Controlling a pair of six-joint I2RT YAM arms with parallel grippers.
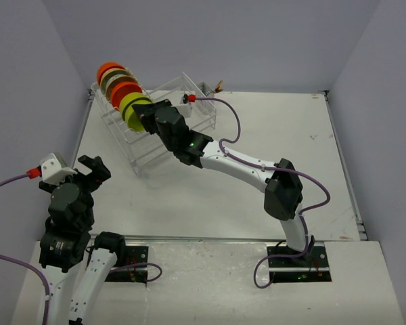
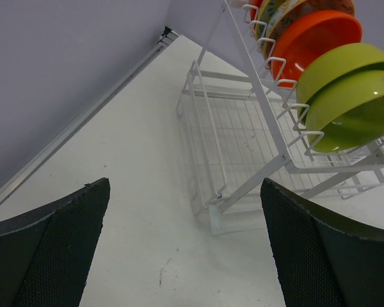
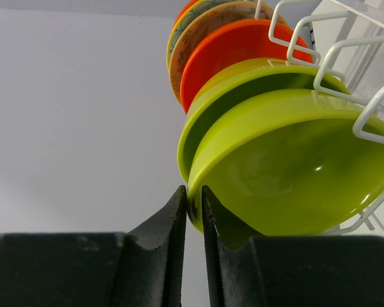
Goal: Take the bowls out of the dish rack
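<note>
The dish rack [image 1: 164,128] stands at the far left of the table, with several bowls upright in a row along its raised side. The nearest is a lime-green bowl [image 1: 132,112], then a second lime-green one, an orange-red one [image 1: 124,91], a patterned one and another orange-red one [image 1: 108,69]. My right gripper [image 1: 146,116] is shut on the rim of the nearest lime-green bowl [image 3: 288,173], which still sits in the tines. My left gripper [image 1: 88,169] is open and empty, high at the near left, facing the rack [image 2: 243,147].
A small side cup [image 1: 206,89] hangs on the rack's far right end. Grey walls close in the table on the left, back and right. The table's white surface [image 1: 277,135] stretches to the right of the rack.
</note>
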